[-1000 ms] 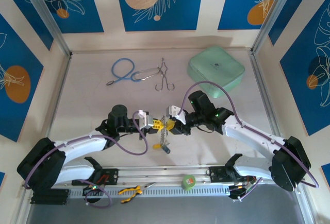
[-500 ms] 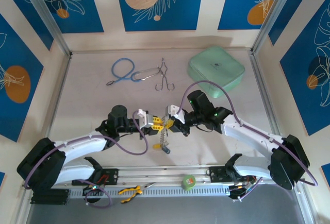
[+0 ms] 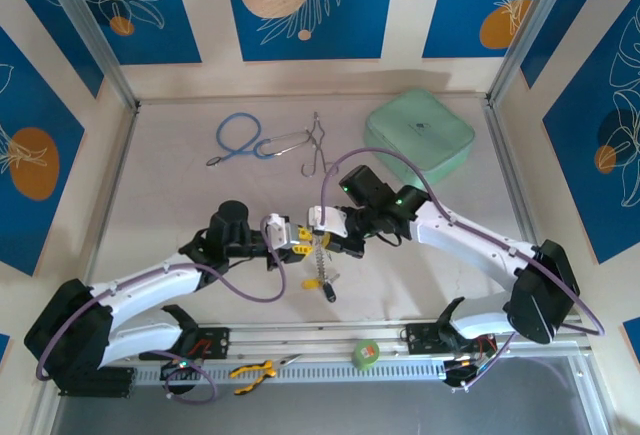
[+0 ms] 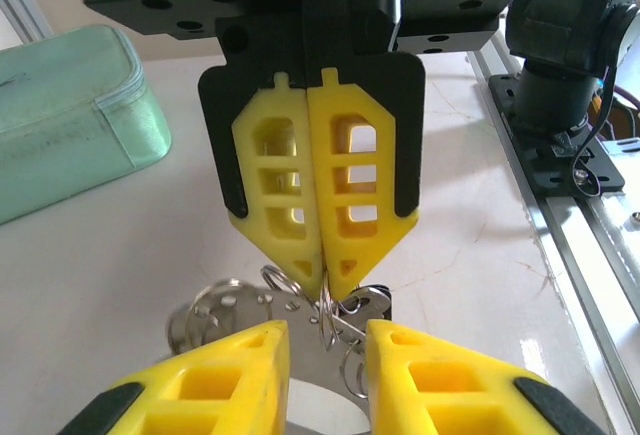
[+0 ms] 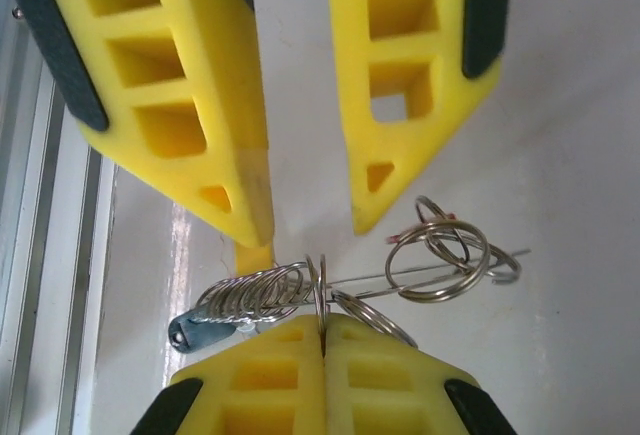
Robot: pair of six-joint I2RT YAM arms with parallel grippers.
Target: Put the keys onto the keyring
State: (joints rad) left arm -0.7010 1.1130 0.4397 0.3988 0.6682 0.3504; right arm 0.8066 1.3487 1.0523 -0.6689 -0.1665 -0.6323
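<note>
**Pale table, two claws tip to tip**

Marbled table [image 3: 180, 215], with the arms meeting at mid-surface.
Right claw [image 4: 322, 290]: pinched fully closed on one wire loop of the keyring [image 5: 321, 285], apparently to steady it edge-on.
Left claw [image 4: 326, 340]: parted and empty, directly facing, probably lining up on a loop.
Keys [image 3: 327, 292]: at the far end of the coil of rings, away from the right claw's tips.

The top camera looks steeply down from behind the arm bases across the whole desk [image 3: 170, 210]. The wrist cameras sit close and face each other: the left hand [image 4: 327, 335] camera meets the right hand [image 4: 321, 283], and both views share the keyring [image 5: 321, 290].
</note>
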